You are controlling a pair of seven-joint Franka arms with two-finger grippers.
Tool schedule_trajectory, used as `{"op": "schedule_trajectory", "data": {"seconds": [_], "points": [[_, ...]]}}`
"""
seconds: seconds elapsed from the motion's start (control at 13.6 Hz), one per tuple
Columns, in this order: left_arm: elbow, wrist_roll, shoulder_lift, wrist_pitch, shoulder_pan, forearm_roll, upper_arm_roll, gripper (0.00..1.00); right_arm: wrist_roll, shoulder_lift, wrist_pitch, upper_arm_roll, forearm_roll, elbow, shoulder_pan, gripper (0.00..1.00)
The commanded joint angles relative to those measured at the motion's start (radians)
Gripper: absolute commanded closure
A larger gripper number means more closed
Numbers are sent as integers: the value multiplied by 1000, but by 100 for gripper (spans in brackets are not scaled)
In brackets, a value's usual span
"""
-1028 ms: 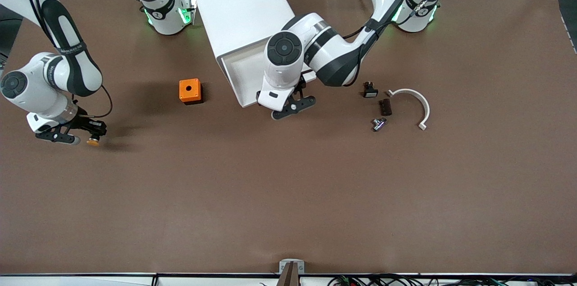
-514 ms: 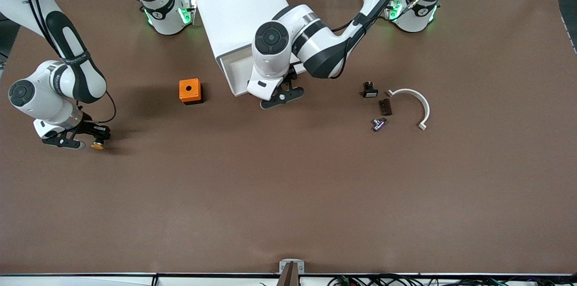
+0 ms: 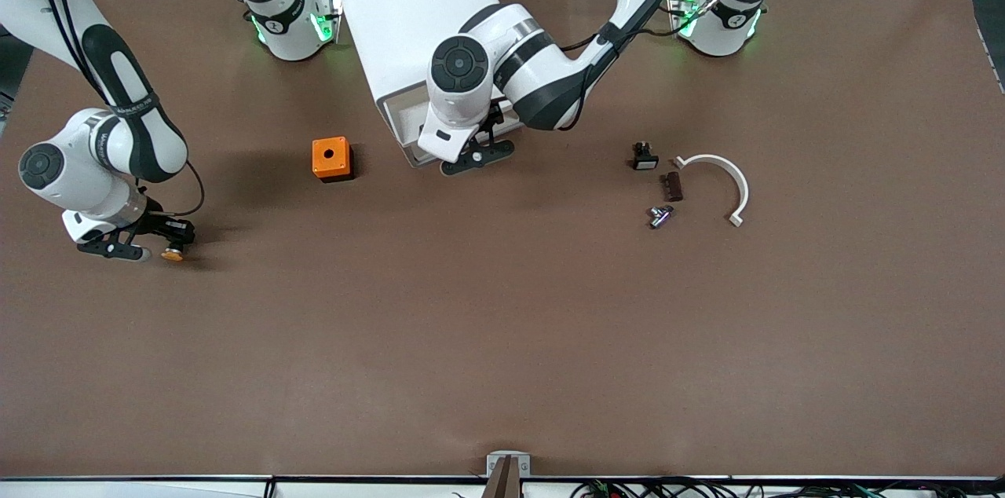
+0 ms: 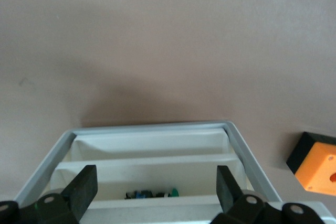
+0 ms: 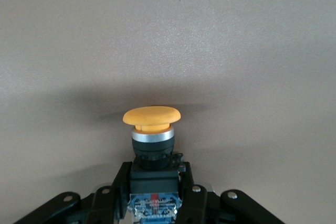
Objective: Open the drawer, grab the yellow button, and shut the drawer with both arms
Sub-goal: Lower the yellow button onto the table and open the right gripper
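Observation:
The drawer (image 3: 408, 129), the top one of the white cabinet (image 3: 416, 3), still sticks out well toward the front camera. My left gripper (image 3: 476, 155) is open at its front edge. In the left wrist view its fingers (image 4: 84, 190) stand wide apart over the open drawer's white compartments, and it (image 4: 155, 195) holds nothing. My right gripper (image 3: 149, 240) is low over the table at the right arm's end, shut on the button (image 3: 171, 254). The right wrist view shows the button's orange cap and black-blue body (image 5: 152, 129) clamped between the fingers of this gripper (image 5: 152, 195).
An orange cube with a hole (image 3: 330, 158) stands beside the cabinet, toward the right arm's end. A small black button with a white cap (image 3: 645, 157), a brown piece (image 3: 672, 185), a metal part (image 3: 659, 215) and a white curved piece (image 3: 732, 170) lie toward the left arm's end.
My left gripper has moved toward the cabinet and the drawer has slid only part of the way in. My right gripper has shifted slightly, still holding the button.

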Motion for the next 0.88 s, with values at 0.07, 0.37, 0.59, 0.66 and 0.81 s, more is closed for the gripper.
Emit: {"op": "schedule_trajectory", "data": {"seconds": [0.07, 0.37, 0.59, 0.66, 0.81], "points": [[-4, -3, 0, 9, -13, -76, 0, 0, -19, 14, -9, 18, -14, 30, -24, 30], [-20, -3, 8, 11, -27, -134, 0, 0, -33, 6, -40, 20, -13, 56, -18, 0], [-27, -3, 14, 11, -39, -159, 0, 0, -32, -17, -257, 23, -13, 160, -13, 0], [-27, -3, 16, 11, -39, -176, 0, 0, -30, -20, -340, 26, -13, 204, -12, 0], [-35, -3, 22, 11, -45, -203, 0, 0, -30, -37, -489, 28, -13, 293, -7, 0]]}}
